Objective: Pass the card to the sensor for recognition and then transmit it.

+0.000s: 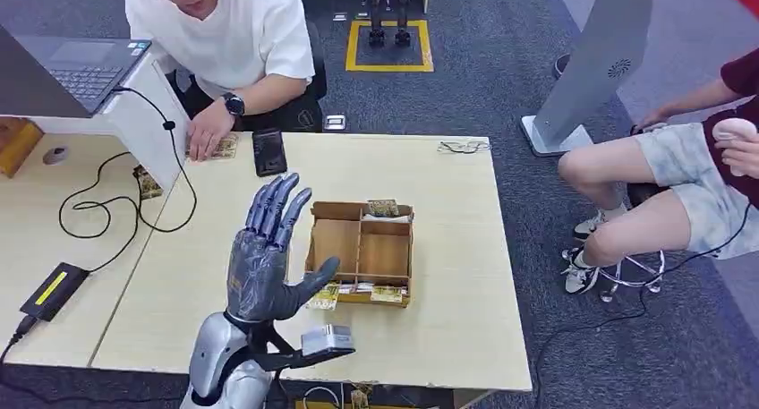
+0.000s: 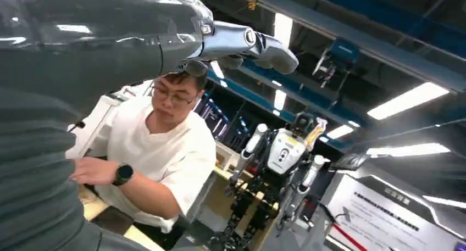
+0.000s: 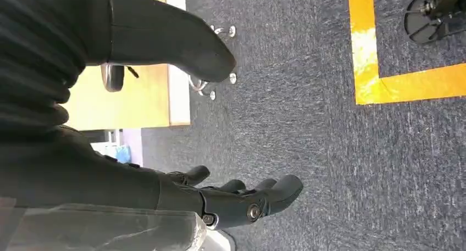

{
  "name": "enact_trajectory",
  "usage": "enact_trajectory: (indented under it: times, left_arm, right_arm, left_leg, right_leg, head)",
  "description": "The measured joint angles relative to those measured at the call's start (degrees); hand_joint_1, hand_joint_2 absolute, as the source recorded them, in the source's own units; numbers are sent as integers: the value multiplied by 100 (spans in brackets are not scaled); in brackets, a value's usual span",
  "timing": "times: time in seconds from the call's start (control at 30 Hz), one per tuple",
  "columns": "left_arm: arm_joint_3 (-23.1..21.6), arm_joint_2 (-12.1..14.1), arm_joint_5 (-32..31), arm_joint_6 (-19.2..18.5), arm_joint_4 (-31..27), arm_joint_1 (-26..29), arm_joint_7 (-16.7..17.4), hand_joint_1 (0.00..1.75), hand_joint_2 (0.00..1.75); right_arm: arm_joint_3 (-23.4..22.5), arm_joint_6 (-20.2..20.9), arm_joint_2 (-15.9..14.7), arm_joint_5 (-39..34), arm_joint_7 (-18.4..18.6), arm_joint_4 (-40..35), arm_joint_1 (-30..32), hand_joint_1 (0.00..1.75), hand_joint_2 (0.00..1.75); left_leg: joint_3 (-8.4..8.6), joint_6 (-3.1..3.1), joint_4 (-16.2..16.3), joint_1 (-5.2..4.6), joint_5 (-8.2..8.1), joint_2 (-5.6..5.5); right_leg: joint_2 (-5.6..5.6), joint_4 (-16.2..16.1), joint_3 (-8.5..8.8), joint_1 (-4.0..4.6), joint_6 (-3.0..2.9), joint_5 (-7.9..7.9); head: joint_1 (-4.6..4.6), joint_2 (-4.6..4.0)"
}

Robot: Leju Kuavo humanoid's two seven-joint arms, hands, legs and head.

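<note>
So the robot's left hand (image 1: pixel 268 257) is up in the air over the table (image 1: pixel 447 337), fingers spread flat and holding nothing, with the black sensor (image 1: pixel 269 151) beyond its fingertips toward the person (image 1: pixel 224 33). The cards (image 1: pixel 383 208) are off to its thumb side, tucked in the wooden tray (image 1: pixel 362 248). The right hand (image 3: pixel 242 199) hangs loosely uncurled and empty over the carpet, so the likely snag is thick fingers fumbling a thin card out of a walled slot, dragging the tray or pulling two at once.
</note>
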Motion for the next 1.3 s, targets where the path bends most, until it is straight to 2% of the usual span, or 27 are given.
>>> enact_trajectory:
  times: [0.17,0.57,0.77,1.0,1.3]
  left_arm:
    - [-287,140,-420,-31,-24,58,-46,0,175]
    - [-695,429,-682,-254,162,19,-94,0,175]
    - [-855,512,-658,-428,594,-121,308,0,175]
    - [-927,547,-713,-621,922,-246,461,0,175]
    - [-934,475,-1014,-929,1314,-353,1202,0,175]
  right_arm:
    - [0,27,-7,140,-123,-22,32,0,175]
    - [-22,-17,-122,295,-221,70,32,0,175]
    - [-74,-96,-214,304,-230,251,15,0,175]
    - [-127,-113,-264,306,-228,302,-14,0,175]
    - [-149,-126,-306,304,-166,339,-47,0,175]
  left_leg:
    - [0,0,0,0,0,1]
    - [0,0,0,0,0,1]
    - [0,0,0,0,1,1]
    - [0,0,0,0,1,1]
    - [-1,0,0,0,1,0]
  right_leg:
    - [0,0,-1,0,0,0]
    - [0,0,-2,0,0,1]
    - [1,0,-2,0,0,1]
    - [1,0,-2,0,0,1]
    - [1,0,-2,0,0,1]
  head:
    - [-2,0]
    - [2,0]
    - [-2,0]
    - [-2,0]
    - [0,0]
